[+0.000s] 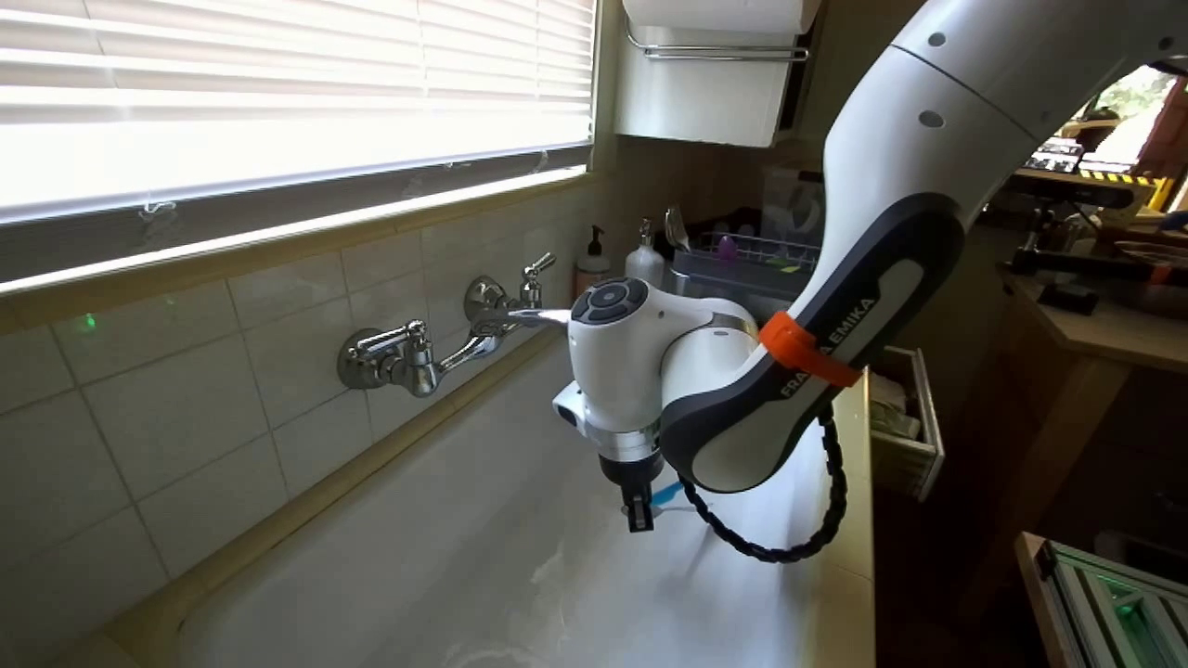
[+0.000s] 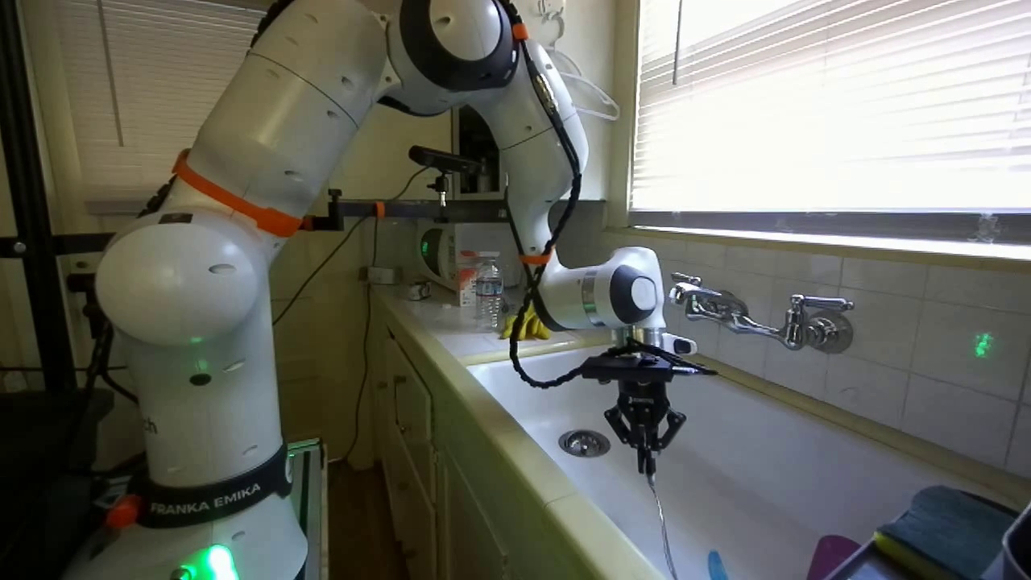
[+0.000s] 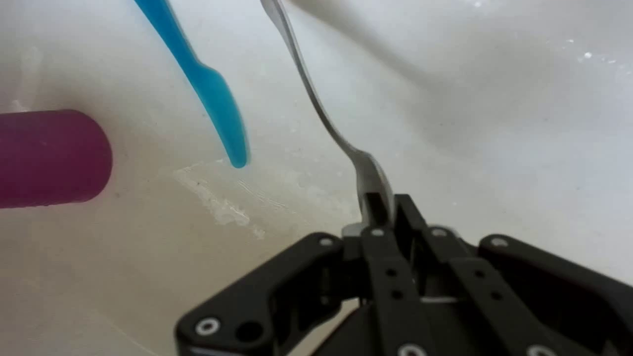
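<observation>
My gripper [image 3: 390, 205] is over the white sink basin [image 1: 418, 557], shut on one end of a thin metal utensil [image 3: 316, 96]. The wide end is between the fingertips and partly hidden, so I cannot tell whether it is a fork or a spoon. The handle slants down from the fingers in an exterior view [image 2: 662, 519]; I cannot tell whether it touches the basin. A blue plastic knife [image 3: 212, 94] lies in the basin beside it. A purple cup [image 3: 54, 158] lies to the left in the wrist view. The gripper shows in both exterior views [image 1: 640, 525] [image 2: 647, 466].
A chrome wall faucet [image 1: 418, 362] stands close behind the wrist. Soap bottles [image 1: 645, 260] and a dish rack [image 1: 742, 276] stand at the sink's end. A drain [image 2: 585, 443] is in the basin. A water bottle [image 2: 489, 290] and yellow gloves [image 2: 529, 324] are on the counter.
</observation>
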You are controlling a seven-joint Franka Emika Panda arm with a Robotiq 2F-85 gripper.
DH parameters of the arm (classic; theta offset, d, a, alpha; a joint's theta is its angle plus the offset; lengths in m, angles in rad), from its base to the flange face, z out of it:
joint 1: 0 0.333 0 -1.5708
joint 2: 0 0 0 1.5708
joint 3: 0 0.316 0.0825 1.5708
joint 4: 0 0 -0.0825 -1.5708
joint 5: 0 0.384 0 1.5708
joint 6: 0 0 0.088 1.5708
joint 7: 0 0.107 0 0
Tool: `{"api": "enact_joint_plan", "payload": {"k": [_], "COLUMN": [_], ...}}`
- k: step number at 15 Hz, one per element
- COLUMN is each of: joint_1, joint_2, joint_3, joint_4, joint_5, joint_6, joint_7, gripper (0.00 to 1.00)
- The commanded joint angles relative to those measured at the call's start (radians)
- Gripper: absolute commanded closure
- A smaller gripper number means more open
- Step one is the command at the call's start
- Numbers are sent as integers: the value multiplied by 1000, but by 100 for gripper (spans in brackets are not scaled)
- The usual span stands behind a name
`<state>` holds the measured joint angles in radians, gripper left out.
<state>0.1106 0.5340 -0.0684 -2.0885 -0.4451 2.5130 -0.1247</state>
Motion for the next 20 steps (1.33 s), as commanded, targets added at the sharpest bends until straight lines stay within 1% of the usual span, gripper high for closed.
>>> {"api": "enact_joint_plan", "payload": {"k": [1, 7, 13, 20], "joint_1": [27, 40, 71, 91], "joint_2": [48, 75, 104, 169], "joint_3": [-23, -24, -24, -33], "joint_4": [46, 66, 98, 195], "joint_5": [-55, -82, -124, -224], "joint_6": [-21, -18, -26, -18], "joint_7": [27, 23, 11, 4], "gripper": [97, 98, 98, 98]}}
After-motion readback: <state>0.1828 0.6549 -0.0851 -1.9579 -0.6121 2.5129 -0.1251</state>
